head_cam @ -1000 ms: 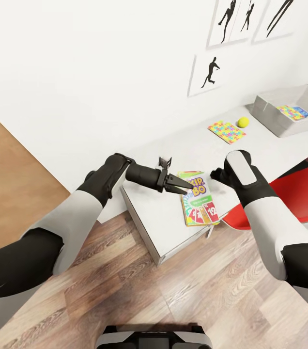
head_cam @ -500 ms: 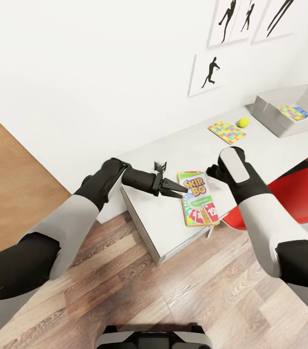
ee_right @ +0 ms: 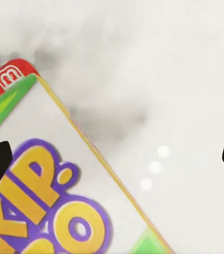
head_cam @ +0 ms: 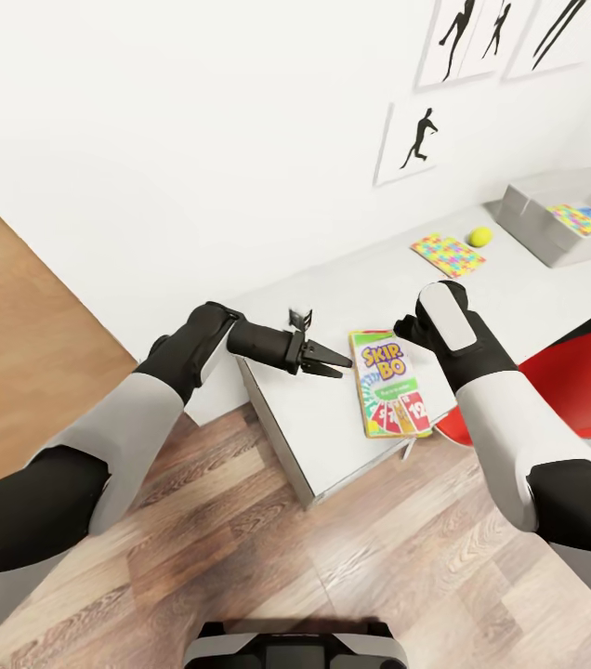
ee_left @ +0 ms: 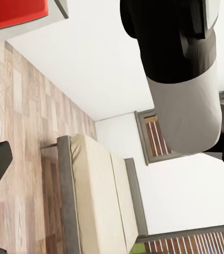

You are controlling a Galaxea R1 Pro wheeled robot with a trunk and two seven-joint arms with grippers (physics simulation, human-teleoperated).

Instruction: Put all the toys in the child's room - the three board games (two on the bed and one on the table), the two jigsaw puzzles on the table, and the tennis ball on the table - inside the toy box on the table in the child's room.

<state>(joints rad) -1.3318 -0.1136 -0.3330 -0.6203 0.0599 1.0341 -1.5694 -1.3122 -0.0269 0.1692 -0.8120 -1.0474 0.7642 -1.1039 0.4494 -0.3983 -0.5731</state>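
Note:
The green-and-red SKIP-BO board game (head_cam: 388,381) lies flat near the front end of the table (head_cam: 319,432). My left gripper (head_cam: 331,361) hovers just left of it, apart from it, open and holding nothing. In the right wrist view my right gripper (ee_right: 112,169) is open above the SKIP-BO board game (ee_right: 43,201), at a corner of it. In the head view my right wrist (head_cam: 444,321) covers that gripper. Farther along the table lie a jigsaw puzzle (head_cam: 447,255) and the tennis ball (head_cam: 480,236). The toy box (head_cam: 530,206) holds another jigsaw puzzle (head_cam: 579,219). The bed (ee_left: 99,206) shows in the left wrist view.
A red chair (head_cam: 584,376) stands close under the table's right side, beside my right arm. Black silhouette pictures (head_cam: 416,139) hang on the white wall behind the table. Wood-plank floor (head_cam: 268,557) lies in front of the table's end.
My left gripper has drawn back to the left, off the SKIP-BO box's corner, leaving a gap. The right wrist has shifted slightly. The view has panned a little.

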